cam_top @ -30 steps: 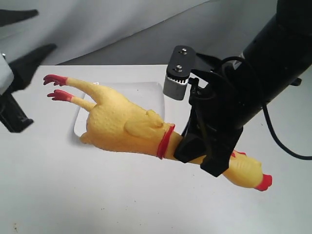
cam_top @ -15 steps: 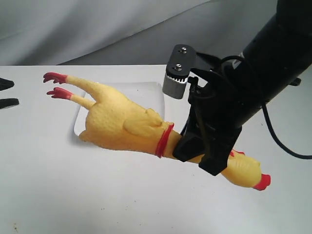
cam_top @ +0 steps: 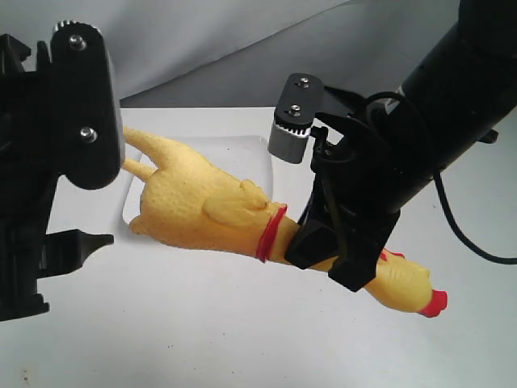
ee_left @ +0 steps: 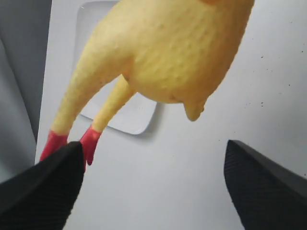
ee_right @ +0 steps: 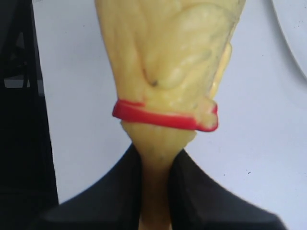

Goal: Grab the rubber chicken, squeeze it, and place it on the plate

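The yellow rubber chicken [cam_top: 202,202] hangs slanted over the table, its body above the white plate [cam_top: 246,158], which it mostly covers. My right gripper [cam_top: 339,250] is shut on its neck, just past the red neck band [ee_right: 163,117], between body and head [cam_top: 408,287]. The neck is pinched thin between the black fingers [ee_right: 120,191]. My left gripper [ee_left: 153,187] stands open beside the chicken's tail end, touching nothing; the red feet [ee_left: 88,141] lie near one finger [ee_left: 43,191]. In the exterior view the left arm [cam_top: 56,145] hides the feet.
A white table [cam_top: 202,339] carries the plate, with a grey cloth backdrop [cam_top: 202,48] behind it. A plate corner [ee_left: 129,120] shows under the chicken's legs. The right arm's black cable [cam_top: 460,234] loops over the table at the right.
The left arm has swung in from the left edge and now looms large in front, covering the chicken's feet. The chicken and the right gripper have barely moved.
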### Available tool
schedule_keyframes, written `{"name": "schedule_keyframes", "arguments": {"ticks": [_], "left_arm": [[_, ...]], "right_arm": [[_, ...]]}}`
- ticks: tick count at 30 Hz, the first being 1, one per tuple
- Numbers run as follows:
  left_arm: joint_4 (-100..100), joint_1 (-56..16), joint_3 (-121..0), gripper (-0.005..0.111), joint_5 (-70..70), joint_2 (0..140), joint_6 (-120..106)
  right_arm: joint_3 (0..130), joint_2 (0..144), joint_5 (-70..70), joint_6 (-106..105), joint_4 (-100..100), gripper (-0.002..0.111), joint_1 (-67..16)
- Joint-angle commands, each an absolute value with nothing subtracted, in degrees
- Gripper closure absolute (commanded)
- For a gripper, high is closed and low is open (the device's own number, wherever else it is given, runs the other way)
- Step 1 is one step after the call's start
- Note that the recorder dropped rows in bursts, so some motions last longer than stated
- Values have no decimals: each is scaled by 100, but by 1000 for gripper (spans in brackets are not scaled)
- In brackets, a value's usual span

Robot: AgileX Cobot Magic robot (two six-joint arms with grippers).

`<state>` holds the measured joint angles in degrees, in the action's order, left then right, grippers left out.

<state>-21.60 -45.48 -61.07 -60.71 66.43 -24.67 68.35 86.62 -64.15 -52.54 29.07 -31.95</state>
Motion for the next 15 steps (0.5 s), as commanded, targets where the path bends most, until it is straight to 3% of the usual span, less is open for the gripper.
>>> {"name": "schedule_keyframes", "arguments": {"ticks": [1,5,10,15], "left_arm": [[-1797,-4623,-6144,30,-5740,6646,-2357],[-1357,-4623,-6144,26,-5636,6618,-2889],[-1183,-4623,-6144,11,-4934,6618,-3221],[-1106,-4623,-6144,10,-4739,6709,-3210]], "right_arm": [[6848,8640,-6403,-5261,3086,108,-3201],[6848,8640,-6440,-5248,3130,108,-3201],[6848,8640,-6573,-5248,3145,108,-3201],[6848,8640,-6598,-5285,3256,108,-3201]]}}
